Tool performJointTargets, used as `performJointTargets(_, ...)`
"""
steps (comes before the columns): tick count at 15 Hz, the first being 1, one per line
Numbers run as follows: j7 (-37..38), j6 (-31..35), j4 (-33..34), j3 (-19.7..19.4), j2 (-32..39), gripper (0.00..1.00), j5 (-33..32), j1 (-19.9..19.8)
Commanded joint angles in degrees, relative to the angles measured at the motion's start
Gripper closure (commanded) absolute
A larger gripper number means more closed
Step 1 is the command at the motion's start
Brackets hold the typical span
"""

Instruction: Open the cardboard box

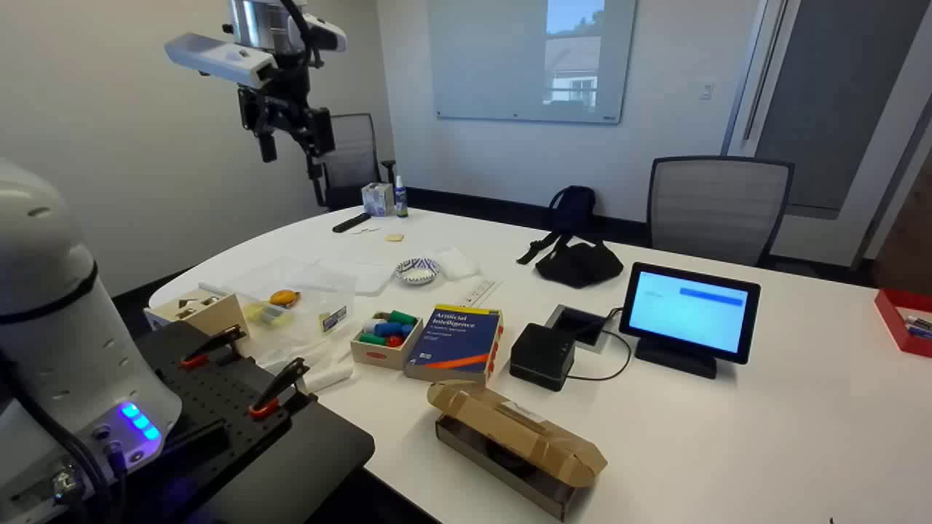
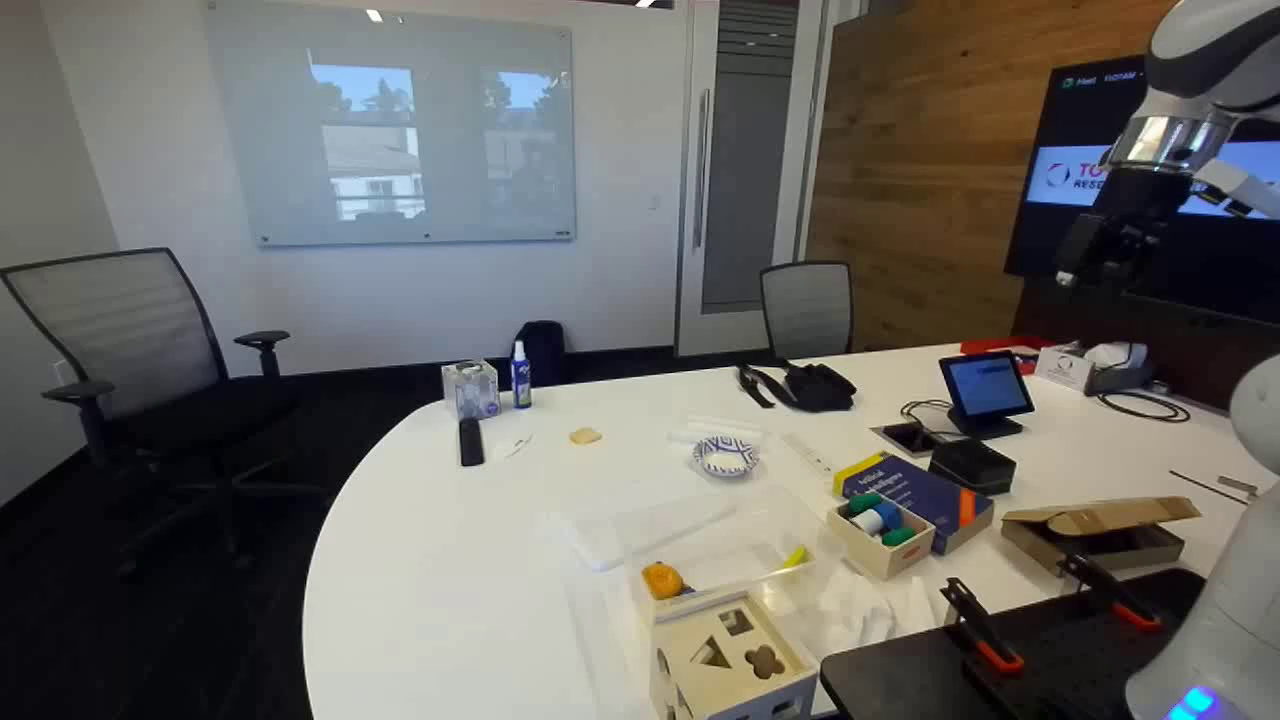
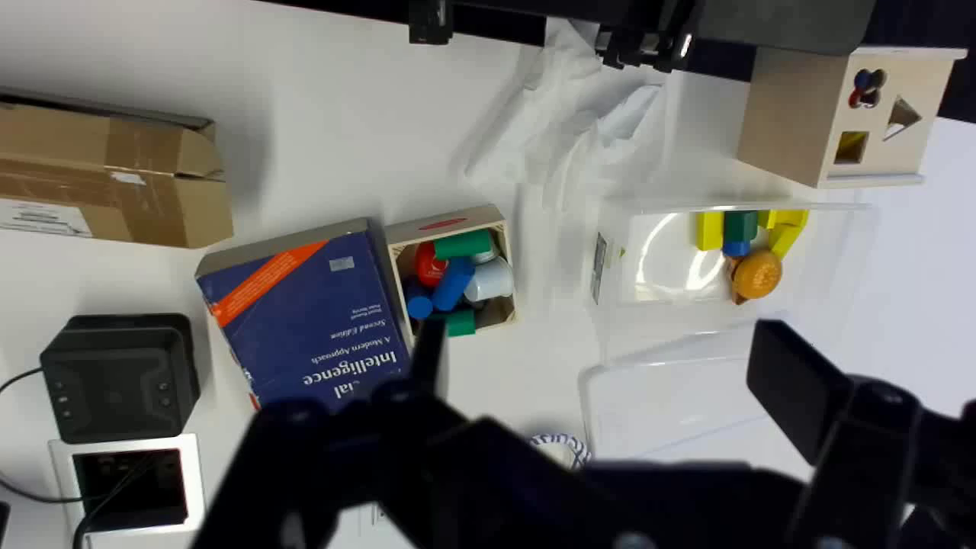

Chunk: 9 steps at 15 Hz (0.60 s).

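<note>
The gripper (image 3: 602,358), low in the wrist view, is spread wide; upper left lies the cardboard box (image 3: 114,175), lid (image 1: 517,429) partly raised.

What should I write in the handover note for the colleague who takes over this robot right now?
Gripper: open, nothing in its grasp, high above the table and away from the box.
Cardboard box: on the table, near the blue book; the wrist view cuts part of it off.
Done: the lid is partly raised; a dark gap shows under it in both exterior views.
Left: open the lid fully. Probably best to move over to the box first, then push the lid up from the gap side.
</note>
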Motion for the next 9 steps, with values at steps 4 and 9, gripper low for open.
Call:
performJointTargets(4,-0.45,-0.09,0.09,0.62,0.21,0.00,0.51,-0.72)
performJointTargets(9,2.64,18.37,-5.48,-3.60,4.00,0.00,3.92,-3.35)
